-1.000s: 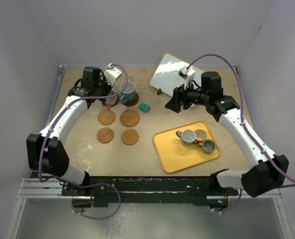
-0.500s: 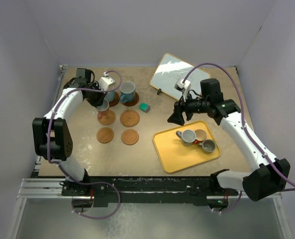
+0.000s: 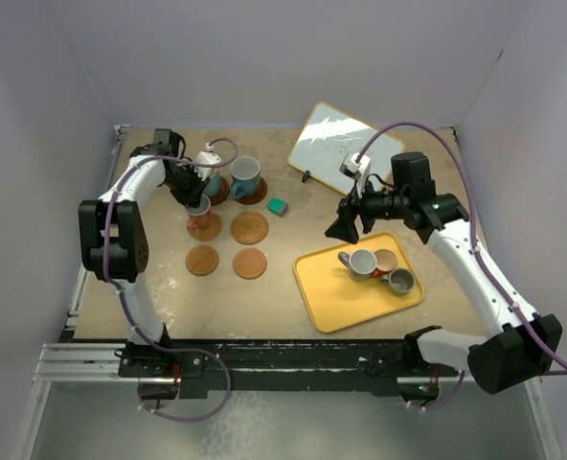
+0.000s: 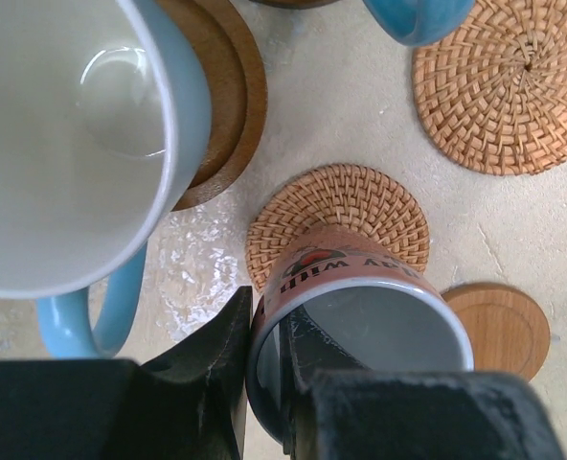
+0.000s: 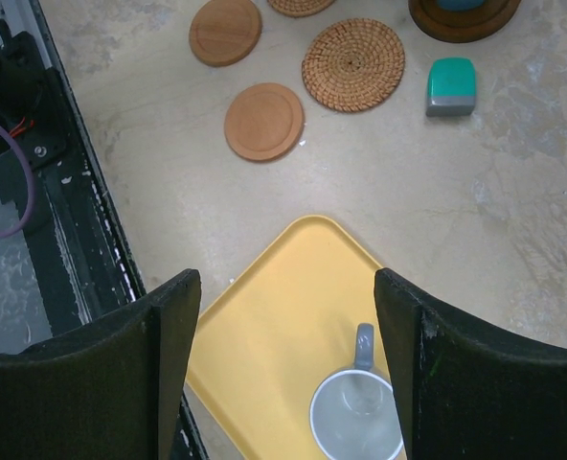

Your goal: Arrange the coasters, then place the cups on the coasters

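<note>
My left gripper (image 4: 264,355) is shut on the rim of a pinkish cup (image 4: 360,287), one finger inside and one outside. The cup hangs tilted just over a woven coaster (image 4: 336,211); whether it touches I cannot tell. From above, the pinkish cup (image 3: 199,204) is at the far-left coaster (image 3: 205,227). Two light blue cups (image 3: 246,175) (image 3: 213,182) stand on dark coasters (image 3: 253,195). My right gripper (image 5: 288,364) is open above a grey cup (image 5: 357,417) on the yellow tray (image 5: 264,316). Three cups (image 3: 362,262) sit on that tray (image 3: 331,297).
Another woven coaster (image 3: 249,228) and two flat wooden coasters (image 3: 203,260) (image 3: 250,263) lie bare in a grid. A small teal block (image 3: 278,206) sits right of them. A white board (image 3: 331,142) leans at the back. The arm bases' black rail (image 5: 63,220) runs along the near edge.
My left arm has brought the pinkish cup down to the woven coaster. My right gripper has moved nearer over the yellow tray and its jaws have widened.
</note>
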Robot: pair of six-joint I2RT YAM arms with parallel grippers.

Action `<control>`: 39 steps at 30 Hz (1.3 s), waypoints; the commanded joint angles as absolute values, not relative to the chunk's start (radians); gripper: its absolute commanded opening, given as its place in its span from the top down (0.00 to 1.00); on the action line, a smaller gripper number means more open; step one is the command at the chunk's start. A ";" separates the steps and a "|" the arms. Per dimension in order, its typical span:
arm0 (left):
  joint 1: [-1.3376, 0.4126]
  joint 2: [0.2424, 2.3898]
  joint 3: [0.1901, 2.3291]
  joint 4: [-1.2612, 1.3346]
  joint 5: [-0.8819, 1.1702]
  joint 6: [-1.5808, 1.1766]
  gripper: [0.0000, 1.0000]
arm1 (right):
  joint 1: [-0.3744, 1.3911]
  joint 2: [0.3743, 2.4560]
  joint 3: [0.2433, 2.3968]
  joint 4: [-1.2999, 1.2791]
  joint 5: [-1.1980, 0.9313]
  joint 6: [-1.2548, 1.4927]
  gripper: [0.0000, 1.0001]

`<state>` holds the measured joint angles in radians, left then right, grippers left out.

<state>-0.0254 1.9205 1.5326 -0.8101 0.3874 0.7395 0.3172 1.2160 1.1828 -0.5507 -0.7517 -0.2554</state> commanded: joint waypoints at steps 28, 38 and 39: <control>-0.017 1.973 1.623 -0.897 0.449 0.839 0.84 | 0.299 1.237 1.211 -0.592 -0.784 -0.281 0.22; -0.017 1.947 1.611 -0.898 0.446 0.848 0.75 | 0.298 1.245 1.213 -0.599 -0.781 -0.284 0.22; -0.017 1.943 1.611 -0.900 0.445 0.847 0.74 | 0.298 1.246 1.213 -0.600 -0.780 -0.285 0.22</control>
<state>-0.0219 1.9949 1.6081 -0.9009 0.4156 0.8227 0.3016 1.2407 1.1828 -0.5941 -0.7532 -0.2668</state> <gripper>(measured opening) 0.248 0.779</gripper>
